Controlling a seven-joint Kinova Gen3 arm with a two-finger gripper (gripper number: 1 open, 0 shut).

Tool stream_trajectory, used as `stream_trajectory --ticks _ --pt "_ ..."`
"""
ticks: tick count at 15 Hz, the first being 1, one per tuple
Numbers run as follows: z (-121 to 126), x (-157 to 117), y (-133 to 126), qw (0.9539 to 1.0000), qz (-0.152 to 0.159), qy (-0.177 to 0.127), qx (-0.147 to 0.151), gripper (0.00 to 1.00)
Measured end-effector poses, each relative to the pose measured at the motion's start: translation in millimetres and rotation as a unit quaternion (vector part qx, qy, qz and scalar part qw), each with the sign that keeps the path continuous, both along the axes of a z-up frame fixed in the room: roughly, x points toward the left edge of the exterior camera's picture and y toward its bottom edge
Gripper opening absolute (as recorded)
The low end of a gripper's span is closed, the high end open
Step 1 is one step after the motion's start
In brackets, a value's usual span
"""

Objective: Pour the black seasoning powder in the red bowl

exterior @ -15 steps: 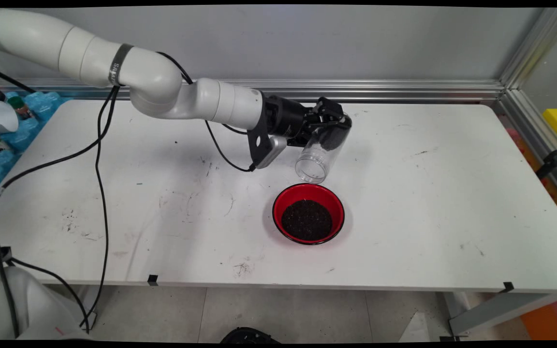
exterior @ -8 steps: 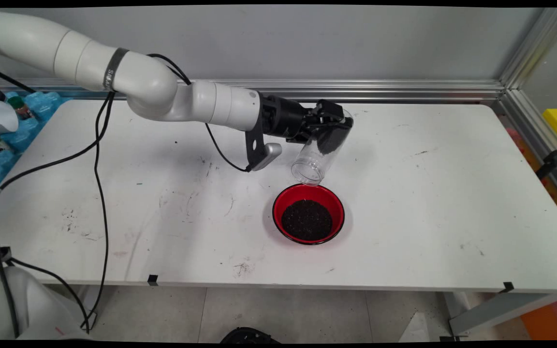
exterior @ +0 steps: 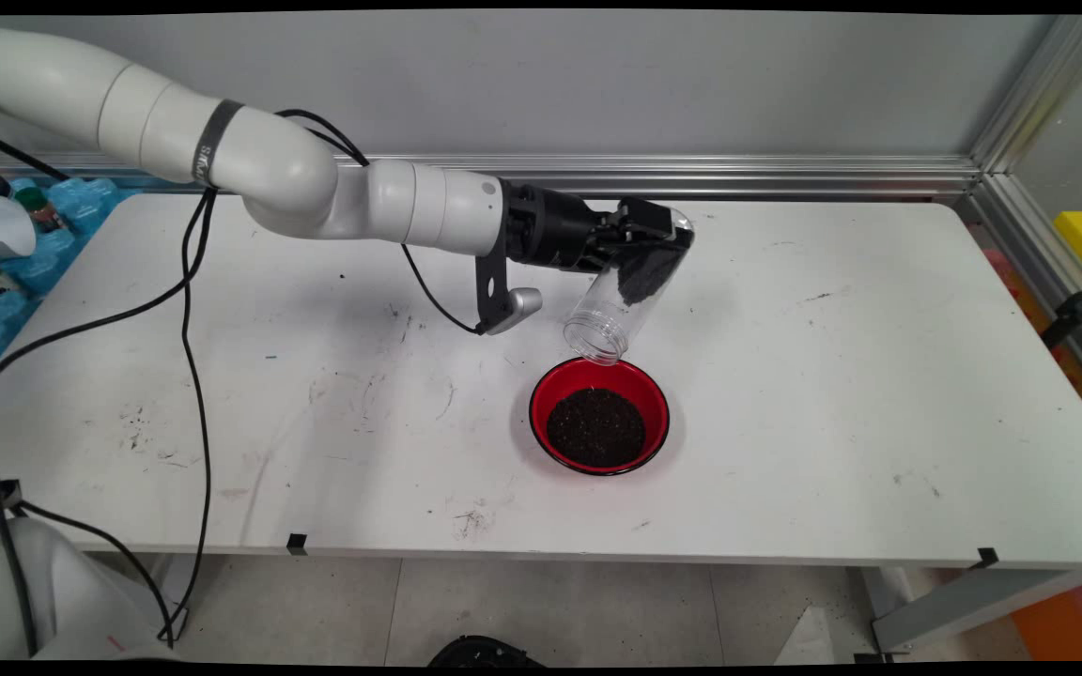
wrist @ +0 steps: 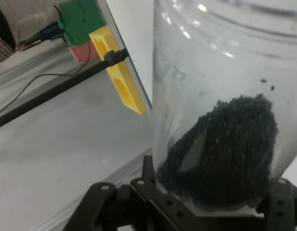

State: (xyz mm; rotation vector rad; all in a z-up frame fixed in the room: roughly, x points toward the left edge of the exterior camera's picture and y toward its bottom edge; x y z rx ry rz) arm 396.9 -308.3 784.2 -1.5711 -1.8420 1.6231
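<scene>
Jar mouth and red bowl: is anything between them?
No. In the main view, the jar tilts mouth-down just above the bowl's far rim; only open air shows between them.

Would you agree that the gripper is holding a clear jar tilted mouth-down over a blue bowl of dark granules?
Not quite: the bowl is red, not blue, as the main view shows. The rest stands: the gripper is shut on the clear jar, which is tilted mouth-down over the bowl of dark granules.
</scene>
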Motion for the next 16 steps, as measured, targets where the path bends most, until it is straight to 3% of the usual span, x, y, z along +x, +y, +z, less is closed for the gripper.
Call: stream_trajectory --ticks 16 --pt "-18 -21 -13 0.9952 -0.047 -0.036 -0.078 0.00"
